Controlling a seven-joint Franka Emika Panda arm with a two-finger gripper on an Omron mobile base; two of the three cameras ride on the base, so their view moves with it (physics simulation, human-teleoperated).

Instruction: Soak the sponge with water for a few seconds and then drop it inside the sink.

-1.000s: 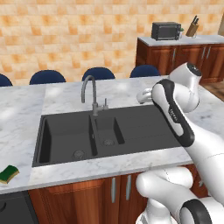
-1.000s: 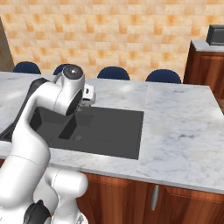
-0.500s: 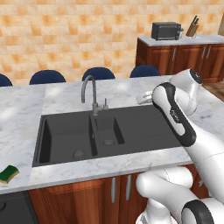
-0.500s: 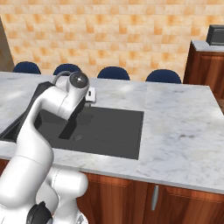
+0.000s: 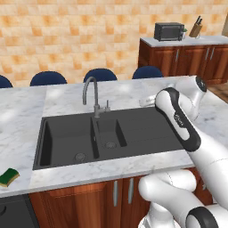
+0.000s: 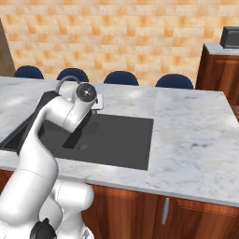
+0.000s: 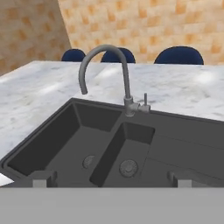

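jaws (image 7: 109, 178): wide, empty | sponge (image 5: 9, 177): desk's near left corner, far from jaws | tap (image 7: 105, 72): dry | risk: long reach across sink (image 5: 133, 129) may clip tap

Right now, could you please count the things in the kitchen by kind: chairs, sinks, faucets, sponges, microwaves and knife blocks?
Chairs: 4
Sink: 1
Faucet: 1
Sponge: 1
Microwave: 1
Knife block: 1
Total: 9
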